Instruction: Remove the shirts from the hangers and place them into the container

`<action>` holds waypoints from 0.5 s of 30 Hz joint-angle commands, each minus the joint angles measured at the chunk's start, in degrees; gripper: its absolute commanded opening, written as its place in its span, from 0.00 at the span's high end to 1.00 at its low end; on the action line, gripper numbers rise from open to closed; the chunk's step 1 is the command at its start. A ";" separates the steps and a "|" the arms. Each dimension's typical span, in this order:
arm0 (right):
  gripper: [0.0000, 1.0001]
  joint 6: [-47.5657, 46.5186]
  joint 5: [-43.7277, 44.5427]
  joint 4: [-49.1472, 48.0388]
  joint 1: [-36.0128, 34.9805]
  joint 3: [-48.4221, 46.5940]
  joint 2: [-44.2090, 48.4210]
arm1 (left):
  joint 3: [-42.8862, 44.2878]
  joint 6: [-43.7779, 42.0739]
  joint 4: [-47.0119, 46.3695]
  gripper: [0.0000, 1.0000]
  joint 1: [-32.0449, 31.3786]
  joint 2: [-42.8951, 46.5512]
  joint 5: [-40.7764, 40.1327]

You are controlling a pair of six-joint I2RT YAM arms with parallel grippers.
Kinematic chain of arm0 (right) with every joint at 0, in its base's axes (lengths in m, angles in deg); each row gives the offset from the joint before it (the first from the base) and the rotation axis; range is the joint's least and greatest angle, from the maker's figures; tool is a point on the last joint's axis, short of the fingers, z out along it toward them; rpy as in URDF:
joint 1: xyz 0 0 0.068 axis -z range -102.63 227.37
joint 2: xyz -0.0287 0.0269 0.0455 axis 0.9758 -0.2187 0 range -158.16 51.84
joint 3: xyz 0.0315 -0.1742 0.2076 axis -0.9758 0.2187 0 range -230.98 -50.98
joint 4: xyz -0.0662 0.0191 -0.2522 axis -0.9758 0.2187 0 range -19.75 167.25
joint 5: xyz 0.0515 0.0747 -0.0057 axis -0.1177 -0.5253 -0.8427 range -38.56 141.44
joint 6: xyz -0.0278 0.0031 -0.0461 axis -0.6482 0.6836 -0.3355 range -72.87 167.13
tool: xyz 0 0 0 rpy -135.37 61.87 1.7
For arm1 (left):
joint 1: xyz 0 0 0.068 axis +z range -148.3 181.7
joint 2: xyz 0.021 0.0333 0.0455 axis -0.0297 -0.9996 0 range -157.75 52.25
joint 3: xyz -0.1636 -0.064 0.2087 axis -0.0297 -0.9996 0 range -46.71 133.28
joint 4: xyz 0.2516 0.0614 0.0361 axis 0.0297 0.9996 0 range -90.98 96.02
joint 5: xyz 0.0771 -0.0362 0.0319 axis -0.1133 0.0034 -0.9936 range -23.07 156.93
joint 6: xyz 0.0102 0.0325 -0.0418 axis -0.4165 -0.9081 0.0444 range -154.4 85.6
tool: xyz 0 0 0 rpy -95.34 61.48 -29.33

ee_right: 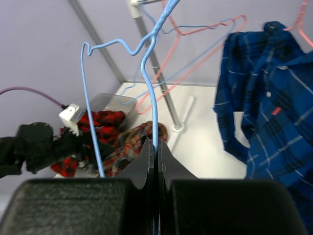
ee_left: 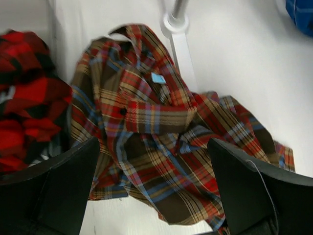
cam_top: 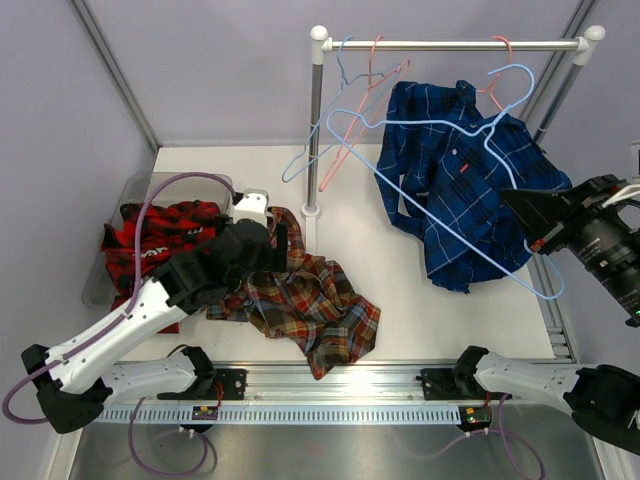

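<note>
The brown-red-yellow tartan shirt point(cam_top: 310, 300) lies crumpled on the table, just right of the container point(cam_top: 133, 188). A red-and-black shirt point(cam_top: 160, 240) lies inside the container. My left gripper point(cam_top: 283, 240) hovers over the tartan shirt point(ee_left: 146, 127), open with nothing between its fingers point(ee_left: 63, 186). My right gripper point(ee_right: 155, 144) is shut on the wire of a bare light blue hanger point(ee_right: 149, 73), held up in front of the blue shirt point(cam_top: 470, 180). The blue shirt hangs from the rail at the right on a pink hanger point(cam_top: 497, 95).
The silver rail point(cam_top: 450, 44) stands at the back on two posts, one post's foot point(ee_left: 176, 22) close to the tartan shirt. Several bare light blue and pink hangers point(cam_top: 340, 130) hang at its left end. A purple cable point(cam_top: 150, 205) arcs over the container.
</note>
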 commanded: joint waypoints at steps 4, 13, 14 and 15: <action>1.00 -3.55 18.70 3.45 0.06 1.58 -3.21 | -3.23 3.72 -10.19 0.01 1.36 0.88 14.68; 1.00 -8.55 34.26 1.37 0.06 5.35 -7.25 | -12.01 9.35 -19.57 0.01 11.55 -4.23 30.22; 1.00 -11.08 35.23 0.39 0.06 6.23 -8.21 | -13.33 9.96 -21.16 0.01 13.21 -3.96 33.54; 1.00 -12.24 37.41 -1.62 0.06 6.24 -9.00 | -15.08 10.41 -23.78 0.01 13.66 -4.05 34.19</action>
